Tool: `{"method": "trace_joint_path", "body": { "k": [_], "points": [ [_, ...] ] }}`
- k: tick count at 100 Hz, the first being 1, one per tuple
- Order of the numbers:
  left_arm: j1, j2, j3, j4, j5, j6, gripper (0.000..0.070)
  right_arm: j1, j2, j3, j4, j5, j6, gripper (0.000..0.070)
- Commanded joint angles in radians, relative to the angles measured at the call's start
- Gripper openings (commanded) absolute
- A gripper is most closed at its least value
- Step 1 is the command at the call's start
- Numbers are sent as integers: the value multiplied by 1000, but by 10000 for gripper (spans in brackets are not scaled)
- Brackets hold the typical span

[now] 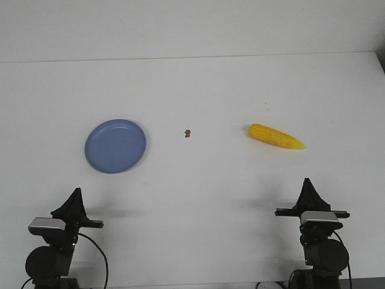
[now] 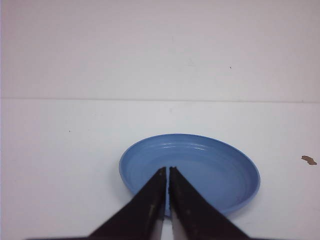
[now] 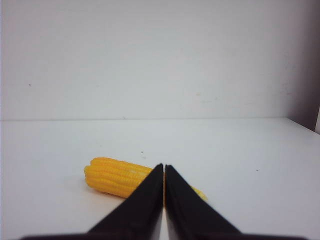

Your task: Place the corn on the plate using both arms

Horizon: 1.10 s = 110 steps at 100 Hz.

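Resting low at the near edge of the table [image 1: 198, 78], the left arm [image 1: 57, 241] points its claw [image 1: 76, 191] toward the plate [image 1: 115, 146], fingers [image 2: 150, 200] pressed together on nothing. That blue plate holds nothing. A small brown speck [image 1: 187, 133] lies between plate and corn; what it is cannot be made out. The corn [image 1: 275, 136] lies on the table well right of the plate, tip pointing right. The right arm [image 1: 319, 241] sits just as low, its claw [image 1: 307, 182] also closed and empty, hiding part of the corn in its wrist view.
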Motion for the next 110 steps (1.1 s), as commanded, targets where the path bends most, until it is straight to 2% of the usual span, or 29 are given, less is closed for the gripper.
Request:
{"method": "trace_joint_path", "body": {
  "k": [1,64,88,98,110],
  "points": [
    [2,-2,-20,11,-2,1,12,1,0,-2,11,0,10,11],
    [2,-2,-18,24,-2,1,12,1,0,-2,11,0,11,11],
    [2,3,79,-41,-8,-7,12,1,0,4,122,-3,11,11],
    [2,28,175,-134,-41,-8,12,1,0,43,72,-3,11,11],
    [2,103,320,-247,-59,-16,12,1,14,148,-98,-3,37,11]
  ]
}}
